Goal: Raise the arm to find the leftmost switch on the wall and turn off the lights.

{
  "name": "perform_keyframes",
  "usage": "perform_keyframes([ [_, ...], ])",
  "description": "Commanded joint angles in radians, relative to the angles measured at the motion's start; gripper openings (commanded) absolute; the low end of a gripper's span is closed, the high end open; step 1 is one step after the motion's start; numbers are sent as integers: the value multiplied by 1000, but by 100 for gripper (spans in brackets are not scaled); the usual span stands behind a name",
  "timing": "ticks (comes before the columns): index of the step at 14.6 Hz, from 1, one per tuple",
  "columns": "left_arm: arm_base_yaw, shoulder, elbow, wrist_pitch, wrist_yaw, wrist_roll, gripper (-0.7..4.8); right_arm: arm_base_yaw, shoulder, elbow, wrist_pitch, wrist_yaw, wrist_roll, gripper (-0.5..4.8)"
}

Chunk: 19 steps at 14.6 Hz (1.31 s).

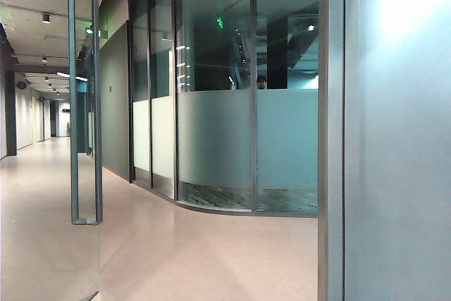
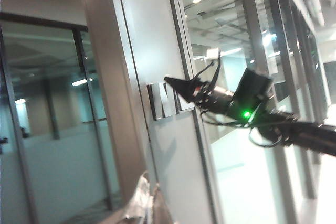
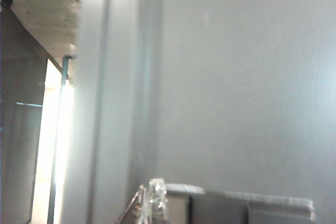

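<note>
- Switch panel (image 2: 164,99) sits on the grey wall strip (image 2: 157,51) between glass panes; several rockers side by side; leftmost switch (image 2: 153,101) at the panel's edge.
- Right gripper (image 2: 176,83) seen from the left wrist view: tips pressed together to a point, touching or just beside the panel's far end; panel edge also visible in right wrist view (image 3: 231,203).
- Left gripper (image 2: 140,203) low, near the wall; spread cannot be told.
- Judgement: rocker is stiff, light, hard plastic; push with a fingertip on its raised half, no grasp; smooth face may let the tip slide.
</note>
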Motion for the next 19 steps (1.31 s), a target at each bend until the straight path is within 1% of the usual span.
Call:
perform_keyframes([
  [1,-2,-3,4,10,5,-30,-5,2,14,3,57,-2,3,-1],
  [9,-2,-3,4,24,5,-30,-5,14,64,6,129,11,3,-1],
  [10,-2,-3,4,26,5,-30,-5,14,72,9,132,25,3,-1],
  [18,-2,-3,4,40,5,-31,-5,14,103,9,168,28,23,-1],
  [19,-2,-3,4,40,5,-30,-5,14,99,21,154,-10,53,-1],
])
